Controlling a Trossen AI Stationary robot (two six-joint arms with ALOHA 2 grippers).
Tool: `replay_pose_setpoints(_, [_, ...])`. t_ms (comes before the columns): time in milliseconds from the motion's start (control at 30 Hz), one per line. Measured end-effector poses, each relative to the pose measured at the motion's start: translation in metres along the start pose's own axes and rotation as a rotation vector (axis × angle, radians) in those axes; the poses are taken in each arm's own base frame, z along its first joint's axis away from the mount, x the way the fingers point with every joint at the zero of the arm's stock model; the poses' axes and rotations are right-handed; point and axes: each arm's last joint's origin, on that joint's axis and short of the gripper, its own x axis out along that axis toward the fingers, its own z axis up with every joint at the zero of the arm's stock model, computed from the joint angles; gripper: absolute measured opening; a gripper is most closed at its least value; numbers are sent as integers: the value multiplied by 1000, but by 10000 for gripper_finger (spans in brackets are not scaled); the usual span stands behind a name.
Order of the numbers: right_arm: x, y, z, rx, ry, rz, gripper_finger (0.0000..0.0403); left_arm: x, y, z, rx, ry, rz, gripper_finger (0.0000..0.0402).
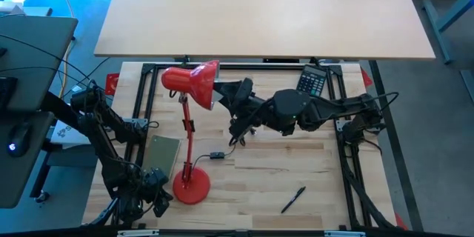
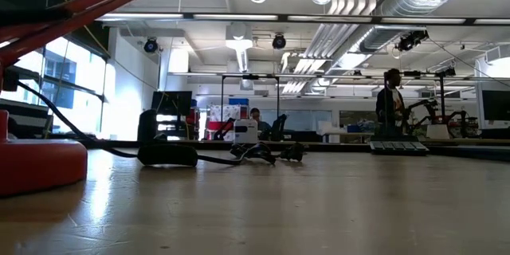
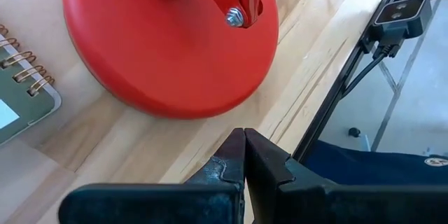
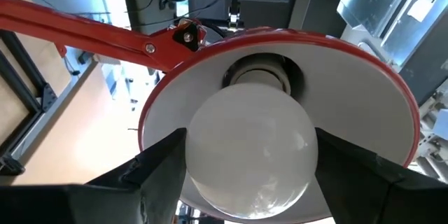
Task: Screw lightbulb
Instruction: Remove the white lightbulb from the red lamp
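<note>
— So, starting at the left, what's there?

— The left gripper point(image 3: 243, 155) sits low at the table's near-left corner, its two dark matte fingers pressed flat together with nothing between them. Just past them lies the lamp base point(image 3: 168, 49), a smooth, glossy red disc on the pale, streaky wood of the table point(image 1: 296, 167). A silver nut shows on the red bracket above it. Beside the base a green spiral notebook point(image 1: 164, 154) lies flat; its far side is cut off in the wrist view.

— And moving along?

— A thin red lamp arm point(image 1: 187, 122) climbs from the base to the red shade point(image 1: 194, 83), a flared cone lying on its side with the mouth facing right. From above, only a pale sliver of the bulb can be seen; the shade and the arm cover the rest.

— Where is it, then?

— Inside the shade. The right wrist view shows the lightbulb point(image 4: 245, 150), a round, frosted white globe, its narrow neck seated in the socket deep in the white-lined interior. The right gripper point(image 4: 246, 164) reaches into the shade's mouth, fingers spread wide to either side of the globe. They look to be against it, though the contact itself is hard to make out.

— Further right?

— A black calculator point(image 1: 312, 81) near the far edge, and a black pen point(image 1: 292, 199) lying slantwise near the front.
</note>
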Motion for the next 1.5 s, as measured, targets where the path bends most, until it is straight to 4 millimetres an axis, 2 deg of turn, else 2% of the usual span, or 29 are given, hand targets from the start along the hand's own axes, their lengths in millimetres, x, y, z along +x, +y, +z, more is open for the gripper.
replay_pose_setpoints(133, [0, 0, 1, -9, -16, -2, 271, 0, 0, 0, 9, 0, 0, 0])
replay_pose_setpoints(300, [0, 1, 1, 89, -25, 5, 271, 0, 0, 0, 25, 1, -1, 0])
replay_pose_setpoints(533, [-3, 0, 4, 70, -7, 4, 274, 0, 0, -1, 30, 11, -2, 0])
replay_pose_setpoints(1033, [-8, -2, 9, 231, 11, -2, 390, 0, -2, -1, 35, 29, -14, 0])
replay_pose_setpoints(1133, [-10, -2, 11, 268, 11, 0, 397, 0, -2, -1, 35, 28, -13, 0])
replay_pose_setpoints(1500, [-38, -7, 44, 374, -73, 7, 399, 0, -2, -1, 66, 27, -13, 0])
